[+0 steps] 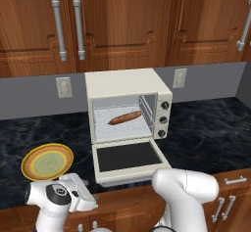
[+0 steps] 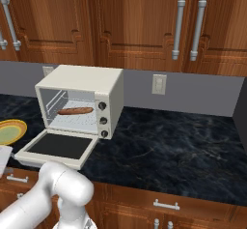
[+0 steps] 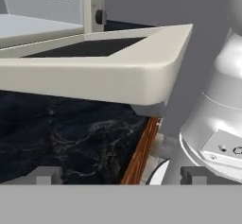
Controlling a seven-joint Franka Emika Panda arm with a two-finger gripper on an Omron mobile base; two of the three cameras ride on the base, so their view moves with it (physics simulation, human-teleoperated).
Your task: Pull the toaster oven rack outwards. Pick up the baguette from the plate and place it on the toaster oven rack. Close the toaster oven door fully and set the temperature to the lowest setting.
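The baguette (image 1: 125,117) lies on the toaster oven rack (image 1: 122,121) inside the toaster oven (image 1: 128,104), its long axis running roughly side to side across the cavity, a little askew; the plate (image 1: 47,162) sits bare on the dark counter (image 1: 206,133) to the left of the oven. So the bread step looks finished, and what remains is the door and the temperature knob. The toaster oven door (image 1: 128,158) hangs fully open, lying flat and level out over the counter's front edge, glass pane facing up. The relation that matters is this: the gripper (image 3: 120,176) sits just off the door's left side, slightly above its level, looking across at its pale left side edge. In the left base view the hand hangs down at the cabinet front, to the left of the door and slightly above its level. To close the door, the hand would likely need to get under the front lip and push it upward and back toward the oven face. The fingers (image 3: 45,175) stand spread wide, released, holding nothing and touching nothing. The three knobs (image 1: 163,120) run down the oven's right side, well apart from the hand.
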